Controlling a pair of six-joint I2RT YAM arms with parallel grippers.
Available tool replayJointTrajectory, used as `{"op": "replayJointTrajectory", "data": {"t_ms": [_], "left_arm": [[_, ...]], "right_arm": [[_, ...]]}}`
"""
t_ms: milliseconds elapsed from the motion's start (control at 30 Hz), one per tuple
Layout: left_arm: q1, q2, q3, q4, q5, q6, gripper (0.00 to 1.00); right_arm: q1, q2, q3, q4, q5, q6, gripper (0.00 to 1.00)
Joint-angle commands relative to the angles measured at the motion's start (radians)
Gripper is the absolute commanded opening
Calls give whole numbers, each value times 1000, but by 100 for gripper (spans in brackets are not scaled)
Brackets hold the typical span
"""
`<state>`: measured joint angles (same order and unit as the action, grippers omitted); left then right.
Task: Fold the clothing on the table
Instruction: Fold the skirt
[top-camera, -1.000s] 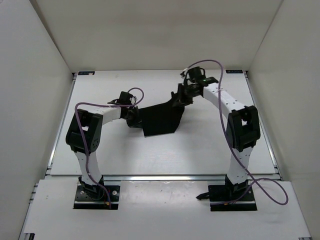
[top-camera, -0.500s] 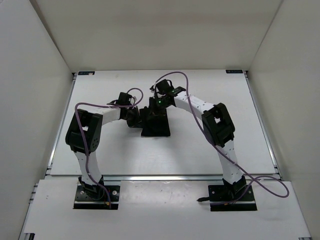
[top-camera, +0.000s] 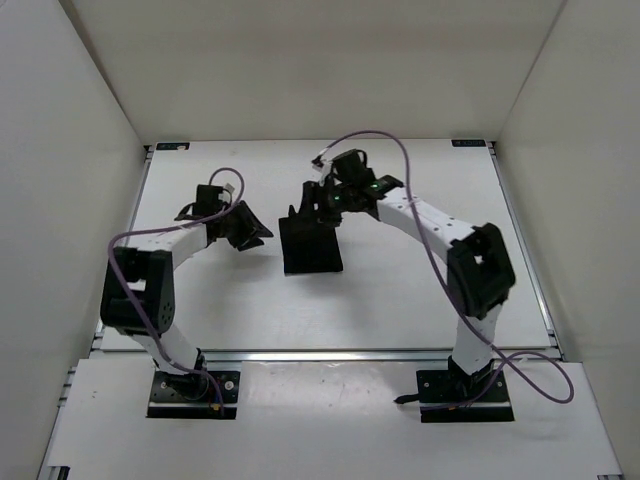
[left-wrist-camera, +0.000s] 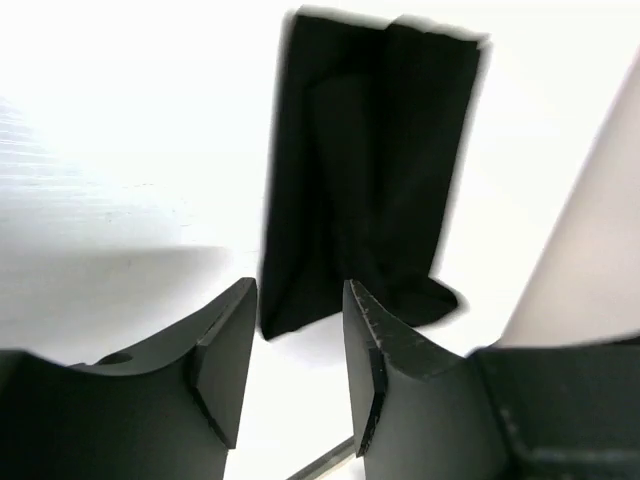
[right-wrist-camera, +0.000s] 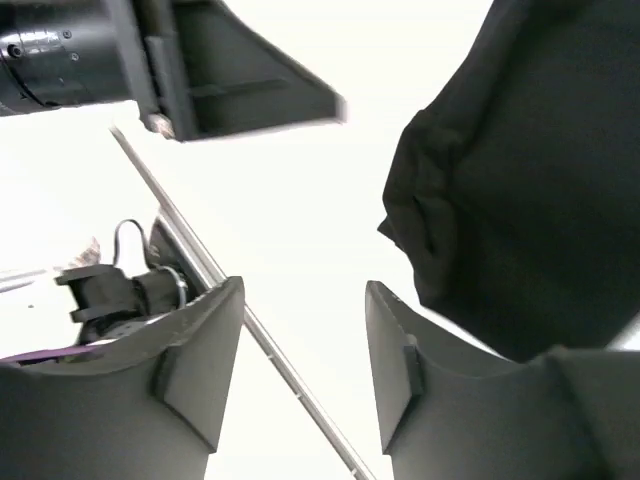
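Note:
The black clothing (top-camera: 311, 246) lies on the white table (top-camera: 400, 290) as a narrow folded rectangle near the middle. My left gripper (top-camera: 256, 232) hovers just left of it, open and holding nothing. In the left wrist view the clothing (left-wrist-camera: 370, 170) lies beyond the left gripper (left-wrist-camera: 300, 340), and white table shows between the fingers. My right gripper (top-camera: 308, 208) is over the cloth's far edge, also open. In the right wrist view the clothing (right-wrist-camera: 540, 180) bunches to the right of the right gripper (right-wrist-camera: 305, 340), outside its fingers.
White walls (top-camera: 80, 150) enclose the table on three sides. A metal rail (top-camera: 330, 353) runs along the front edge, with both arm bases (top-camera: 190, 392) below it. A white wall shows in the left wrist view. A table rail (right-wrist-camera: 250, 320) shows in the right wrist view.
The right gripper carried the cloth's right part leftwards over the rest. Both grippers then opened and let go; the left one drew back to the left, and the cloth now lies folded.

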<state>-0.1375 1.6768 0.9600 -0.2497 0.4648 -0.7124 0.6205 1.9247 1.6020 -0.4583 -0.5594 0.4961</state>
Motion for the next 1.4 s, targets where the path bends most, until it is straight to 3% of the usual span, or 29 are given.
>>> {"op": "replayJointTrajectory", "data": {"t_ms": [0, 67, 233, 300, 667, 833, 933, 1100, 1267, 1367], "left_arm": [[38, -133, -39, 47, 29, -64, 50], [45, -192, -79, 73, 23, -81, 50], [59, -244, -93, 67, 15, -91, 50], [73, -252, -81, 46, 34, -82, 50], [87, -241, -90, 79, 49, -87, 52], [20, -66, 68, 27, 77, -50, 53], [-14, 44, 143, 88, 136, -91, 53], [-10, 117, 217, 62, 152, -87, 52], [48, -59, 106, 80, 175, -99, 56], [68, -202, 14, 38, 150, -78, 59]], "right_arm": [[-91, -119, -140, 200, -40, 73, 47], [-120, -109, -210, 265, -80, 116, 26], [-122, 17, -182, 302, -74, 150, 14], [-111, 68, -145, 282, -82, 144, 0], [76, 215, -90, 205, -24, 64, 1], [88, 270, -74, 127, 21, 24, 0], [94, 281, -68, 124, 30, 15, 0], [93, 124, -108, 89, 125, -34, 5], [45, -150, -292, 52, 193, -56, 24], [-42, -309, -434, 35, 144, -50, 34]]}}
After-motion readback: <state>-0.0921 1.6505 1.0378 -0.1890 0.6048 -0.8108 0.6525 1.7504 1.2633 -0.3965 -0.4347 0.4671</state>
